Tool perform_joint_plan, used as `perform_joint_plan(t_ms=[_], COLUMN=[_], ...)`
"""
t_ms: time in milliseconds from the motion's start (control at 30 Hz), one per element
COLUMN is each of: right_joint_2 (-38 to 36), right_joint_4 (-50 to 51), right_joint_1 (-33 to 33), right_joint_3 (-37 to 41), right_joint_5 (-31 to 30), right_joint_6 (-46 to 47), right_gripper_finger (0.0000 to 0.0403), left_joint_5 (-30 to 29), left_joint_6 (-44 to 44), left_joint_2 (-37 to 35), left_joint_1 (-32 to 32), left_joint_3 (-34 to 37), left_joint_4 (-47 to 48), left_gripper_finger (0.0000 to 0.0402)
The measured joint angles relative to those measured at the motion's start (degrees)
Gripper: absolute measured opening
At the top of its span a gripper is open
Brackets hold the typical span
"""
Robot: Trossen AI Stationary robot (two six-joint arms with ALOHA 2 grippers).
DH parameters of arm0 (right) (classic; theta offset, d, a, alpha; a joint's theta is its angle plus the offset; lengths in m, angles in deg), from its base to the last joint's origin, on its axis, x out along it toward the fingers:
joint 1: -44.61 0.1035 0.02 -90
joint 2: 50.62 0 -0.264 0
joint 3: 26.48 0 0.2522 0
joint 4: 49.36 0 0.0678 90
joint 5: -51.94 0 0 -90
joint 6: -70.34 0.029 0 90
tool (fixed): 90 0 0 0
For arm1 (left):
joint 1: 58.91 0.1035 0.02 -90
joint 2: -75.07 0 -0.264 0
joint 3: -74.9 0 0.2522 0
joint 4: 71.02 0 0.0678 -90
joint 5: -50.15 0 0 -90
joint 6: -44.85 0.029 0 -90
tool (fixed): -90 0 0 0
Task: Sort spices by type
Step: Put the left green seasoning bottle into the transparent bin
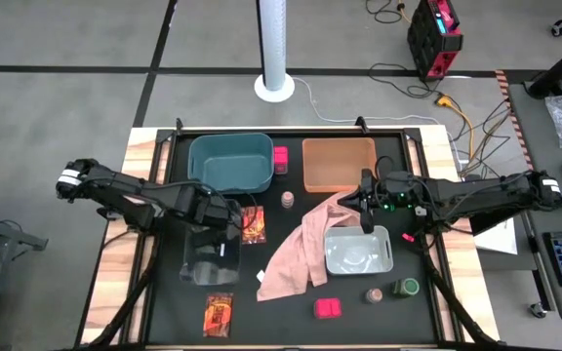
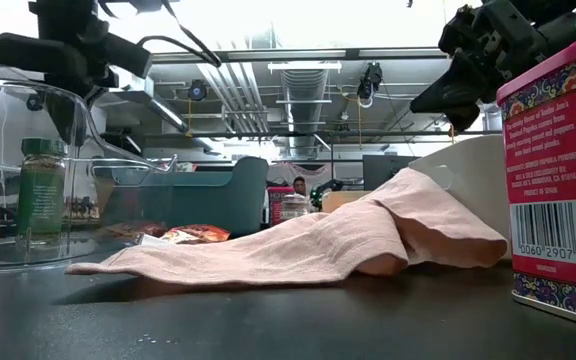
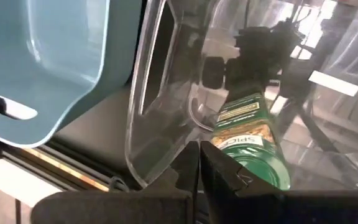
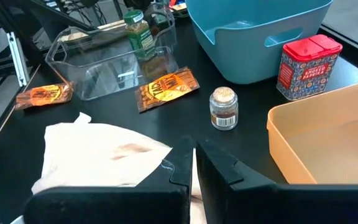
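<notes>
left gripper [image 3: 199, 163], fingers closed and empty, hovers at the clear bin [image 3: 166, 93]; a green-lidded jar [image 3: 250, 140] stands inside it, just beyond the fingertips. right gripper [image 4: 193, 163] closed, empty, over the pink cloth [image 4: 98, 155].

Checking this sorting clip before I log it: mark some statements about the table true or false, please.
1. A green-lidded jar stands in the clear bin. True.
2. The orange bin holds a pink box. False: it looks empty; one pink box sits between it and the teal bin.
3. The pink cloth lies flat inside the teal bin. False: it lies on the table, reaching to the grey bin.
4. Both grippers are shut, holding nothing. True: left gripper, right gripper.
</notes>
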Motion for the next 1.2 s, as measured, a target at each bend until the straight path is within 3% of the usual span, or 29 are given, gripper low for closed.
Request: perform_joint_plan(t_ms=[333,867,1067,1200], right_joint_2=[0.01,-0.01,-0.01,-0.01], right_joint_4=[-0.01,-0.01,-0.01,-0.01], right_joint_1=[0.0,0.0,0.0,0.0], right_joint_3=[0.11,0.11,0.11,0.11], right_joint_5=[0.0,0.0,0.0,0.0], right_joint_6=[0.02,0.45,0.46,0.46], right_gripper_finger=[0.0013,0.0013,0.0013,0.0013], left_joint_5=[3.0,6.02,6.74,13.41], left_joint_6=[-0.09,9.29,5.57,1.83], left_joint_2=[0.0,-0.07,-0.09,-0.11], left_joint_1=[0.0,-4.04,-5.71,-8.1], left_joint_3=[0.0,-0.58,-5.34,-6.5], left_joint_4=[-2.73,-4.62,-2.87,-2.44], left_gripper_finger=[0.0,0.0,0.0,0.0])
